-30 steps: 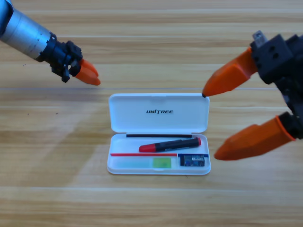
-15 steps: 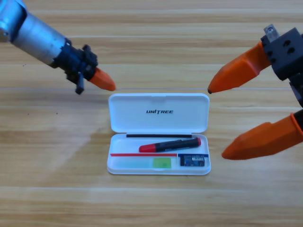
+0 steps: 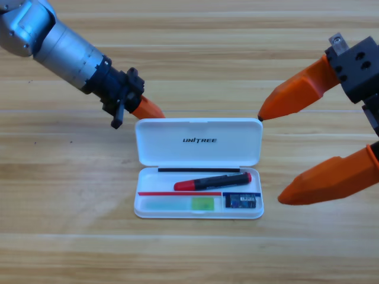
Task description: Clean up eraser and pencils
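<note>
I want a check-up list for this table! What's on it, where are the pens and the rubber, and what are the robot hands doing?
Surface: wooden table, pale planks.
Job's things: black pencil with red cap, small pale-green block and eraser all lie inside the open white case; its lid is flipped back flat.
Clutter: nothing seen.
Grippers: left end effector sits at the lid's upper-left corner, pointing at it; touching or not cannot be told. Right end effector is wide open beside the case's right side, upper tip at the lid's upper-right corner.
Cables: nothing seen.
Surroundings: nothing seen beyond the table.
</note>
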